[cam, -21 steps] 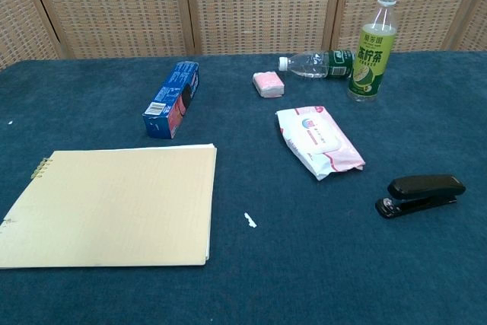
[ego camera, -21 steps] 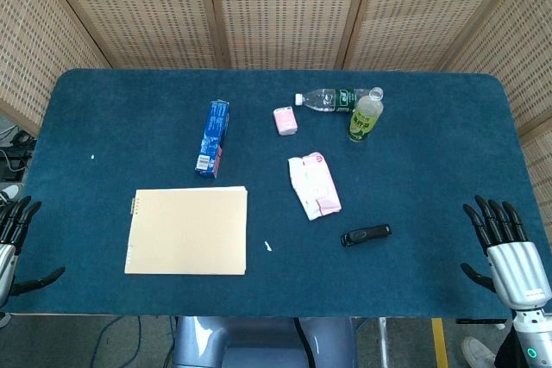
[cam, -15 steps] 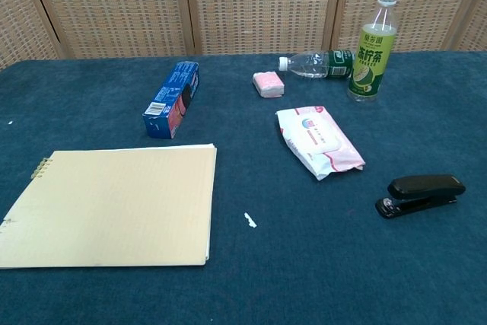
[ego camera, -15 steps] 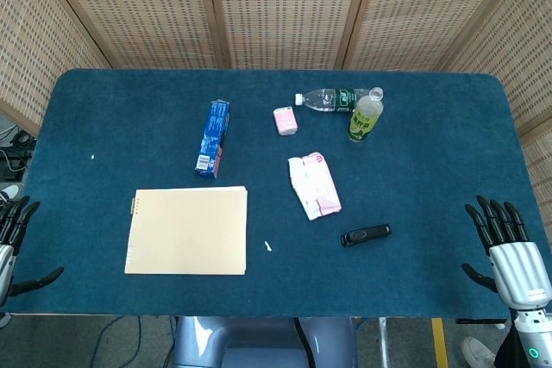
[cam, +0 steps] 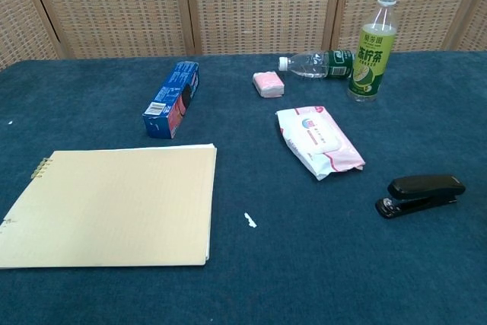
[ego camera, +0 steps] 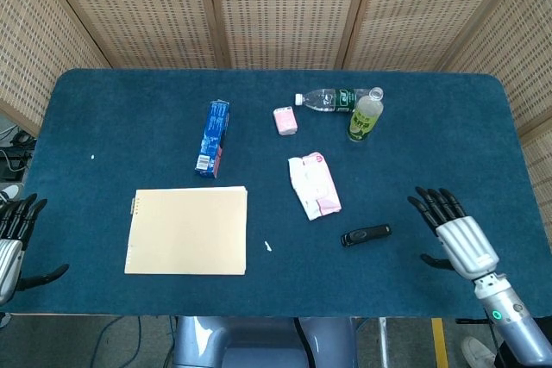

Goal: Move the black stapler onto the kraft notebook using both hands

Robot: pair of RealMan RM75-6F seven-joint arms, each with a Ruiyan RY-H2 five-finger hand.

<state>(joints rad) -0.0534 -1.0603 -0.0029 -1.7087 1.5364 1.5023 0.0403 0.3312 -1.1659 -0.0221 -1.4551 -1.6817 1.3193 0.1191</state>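
Shifted inward over the table point(ego camera: 103, 109) since half a second ago: right hand point(ego camera: 457, 239), now just beside the black stapler point(ego camera: 366, 234), fingers spread, holding nothing. Spread and empty too, at the near left edge: left hand point(ego camera: 13, 239). Lying flat, well apart to the left: kraft notebook point(ego camera: 187, 230). Resting untouched near the wipes pack point(ego camera: 314, 185): the stapler. Probably the reach step; next, closing around the stapler's body, then carrying left for a handover.

A bench point(ego camera: 129, 101) covered in dark blue cloth stands before woven wicker screen panels point(ego camera: 285, 6) framed in pale wood, evenly lit.
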